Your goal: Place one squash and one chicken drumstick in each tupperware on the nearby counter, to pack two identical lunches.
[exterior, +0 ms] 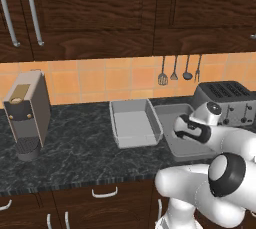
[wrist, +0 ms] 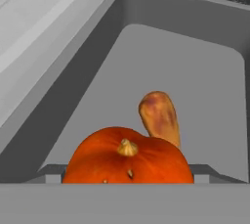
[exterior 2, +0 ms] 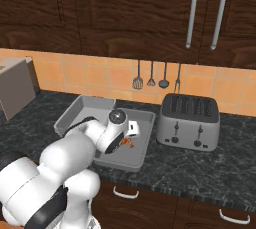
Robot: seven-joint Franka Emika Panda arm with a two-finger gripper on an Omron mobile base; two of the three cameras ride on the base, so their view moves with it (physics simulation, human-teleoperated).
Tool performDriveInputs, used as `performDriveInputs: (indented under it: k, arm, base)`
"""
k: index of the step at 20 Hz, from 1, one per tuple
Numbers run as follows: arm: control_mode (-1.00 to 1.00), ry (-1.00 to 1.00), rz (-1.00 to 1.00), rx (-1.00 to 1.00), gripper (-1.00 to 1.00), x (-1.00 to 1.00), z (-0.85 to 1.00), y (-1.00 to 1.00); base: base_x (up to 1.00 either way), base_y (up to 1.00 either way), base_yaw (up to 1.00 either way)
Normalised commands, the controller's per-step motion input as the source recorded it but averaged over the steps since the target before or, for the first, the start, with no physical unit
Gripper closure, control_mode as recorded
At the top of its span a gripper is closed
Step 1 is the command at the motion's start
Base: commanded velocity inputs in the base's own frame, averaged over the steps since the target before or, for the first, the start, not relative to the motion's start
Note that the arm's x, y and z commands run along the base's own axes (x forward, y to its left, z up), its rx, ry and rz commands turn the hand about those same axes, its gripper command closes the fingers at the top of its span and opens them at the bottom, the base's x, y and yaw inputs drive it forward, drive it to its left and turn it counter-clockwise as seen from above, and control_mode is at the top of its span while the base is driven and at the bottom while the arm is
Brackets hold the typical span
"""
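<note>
Hand view looks down into the right-hand shallow light-grey tupperware tray point(wrist: 146, 32) on the black marbled counter point(exterior: 80, 148), where a brown drumstick lies, fingers closed on a round orange squash point(wrist: 128, 162), holding it.

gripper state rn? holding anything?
Gripper: closed, holding the squash. It hangs over the right tupperware, where the chicken drumstick lies.
</note>
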Motion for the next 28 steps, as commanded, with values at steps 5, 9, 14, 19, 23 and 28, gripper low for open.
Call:
performDriveInputs:
  k: [5,9,14,19,23,28]
  arm:
    - [-1.0,0.0,0.02,0.0,-1.0,0.33,-0.04,0.02]
    - [-1.0,0.0,0.0,0.0,-1.0,0.35,0.02,0.0]
    - [-1.0,0.0,0.0,0.0,-1.0,-0.07,0.3,0.0]
    - [-1.0,-0.03,0.0,0.0,-1.0,-0.71,0.61,0.0]
    - [-1.0,-0.12,-0.01,-0.01,-1.0,-1.0,0.47,0.0]
    - [-1.0,-0.14,-0.02,-0.05,-1.0,-0.83,0.47,0.25]
  base:
    - [0.0,0.0,0.0]
    - [0.0,0.0,0.0]
    - [0.0,0.0,0.0]
    - [0.0,0.0,0.0]
    - [0.0,0.0,0.0]
    - [0.0,0.0,0.0]
